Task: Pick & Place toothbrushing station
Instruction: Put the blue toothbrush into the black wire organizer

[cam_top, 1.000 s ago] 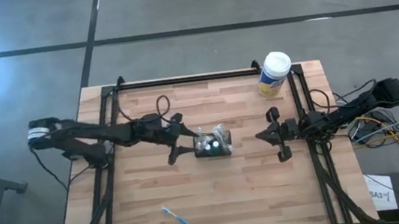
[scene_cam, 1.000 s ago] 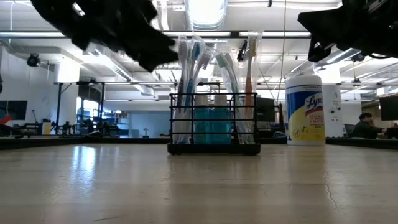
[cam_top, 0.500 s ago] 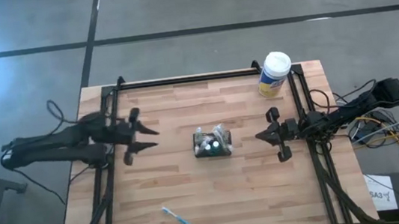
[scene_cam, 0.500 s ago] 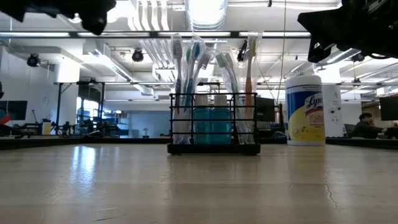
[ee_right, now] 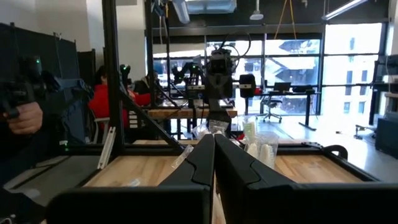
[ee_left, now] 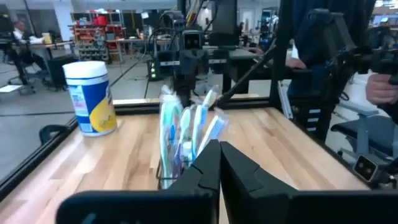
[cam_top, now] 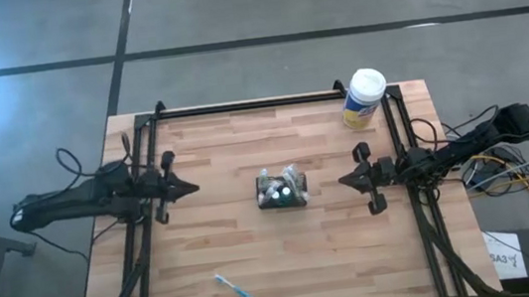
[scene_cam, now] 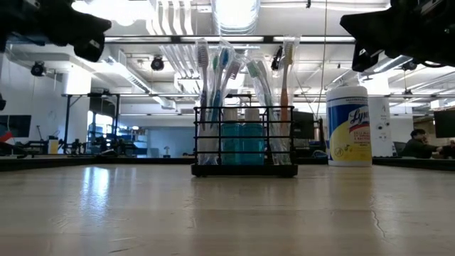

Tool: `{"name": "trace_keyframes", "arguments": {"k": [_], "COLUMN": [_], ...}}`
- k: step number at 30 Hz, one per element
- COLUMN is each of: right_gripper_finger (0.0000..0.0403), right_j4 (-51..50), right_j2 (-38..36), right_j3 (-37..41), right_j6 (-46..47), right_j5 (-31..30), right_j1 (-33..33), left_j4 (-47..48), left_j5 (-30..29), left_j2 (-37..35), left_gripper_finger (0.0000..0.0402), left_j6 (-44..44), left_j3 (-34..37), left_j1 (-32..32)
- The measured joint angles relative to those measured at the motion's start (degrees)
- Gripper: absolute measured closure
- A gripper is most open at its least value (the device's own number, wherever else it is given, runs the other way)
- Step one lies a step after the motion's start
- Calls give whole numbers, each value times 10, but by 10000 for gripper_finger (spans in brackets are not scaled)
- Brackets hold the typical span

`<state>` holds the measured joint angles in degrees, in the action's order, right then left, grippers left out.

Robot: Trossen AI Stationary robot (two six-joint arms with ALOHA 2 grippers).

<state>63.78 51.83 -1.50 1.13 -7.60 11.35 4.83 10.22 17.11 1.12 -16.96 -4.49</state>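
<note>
The left gripper [cam_top: 189, 188] has drawn back from the station [cam_top: 282, 191] to the surface's left edge, its fingers pressed together on nothing. The station stands upright mid-surface [cam_top: 336, 250], well apart from both grippers and roughly midway between them. The right gripper [cam_top: 344, 181] waits opposite at the right edge, likewise closed and empty. A canister [cam_top: 364, 98] stands behind it, and a loose toothbrush [cam_top: 240, 292] lies near the front edge.

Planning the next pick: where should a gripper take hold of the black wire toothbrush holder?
Probably low on the black wire toothbrush holder, across its short sides, coming in level from the left gripper. Toothbrush heads stick up above its rim, crowding the top, and the bare frame shows below them.
</note>
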Motion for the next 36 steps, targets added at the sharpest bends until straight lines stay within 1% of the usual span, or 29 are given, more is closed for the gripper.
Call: {"name": "trace_keyframes", "arguments": {"k": [5, 8, 12, 16, 18, 20, 21, 25, 27, 30, 36], "right_gripper_finger": [394, 394, 394, 394, 394, 394, 394, 394, 394, 394, 394], "right_j4": [0, 0, 0, -1, -18, -77, -128, -354, -417, -440, -439], "right_j2": [0, 0, 0, 0, 0, 7, 15, 84, 131, 208, 353], "right_j3": [0, 0, 0, -1, -19, -66, -99, -241, -302, -380, -530], "right_j6": [-30, -30, -29, 4, 23, 32, 35, 83, 110, 127, 135], "right_j5": [-11, -31, -34, -76, -77, -83, -102, -246, -282, -284, -292], "right_j1": [0, 0, 0, 0, 5, 25, 39, 93, 114, 146, 195], "left_j4": [-3, -5, -7, -7, -6, -6, -7, -8, -8, -9, -8], "left_j5": [-26, -27, -26, -24, -24, -24, -24, -33, -42, -53, -54], "left_j2": [-7, -8, -10, -10, -10, -10, -10, -10, -11, -13, -15], "left_gripper_finger": [398, 396, 397, 398, 395, 390, 389, 392, 396, 398, 386], "left_j6": [-10, -13, -22, -33, -36, -44, -49, -71, -84, -98, -107], "left_j3": [24, 24, 24, 24, 24, 24, 24, 24, 24, 23, 23], "left_j1": [0, 0, 0, 0, 0, 0, 0, 0, 0, 0, 0]}}
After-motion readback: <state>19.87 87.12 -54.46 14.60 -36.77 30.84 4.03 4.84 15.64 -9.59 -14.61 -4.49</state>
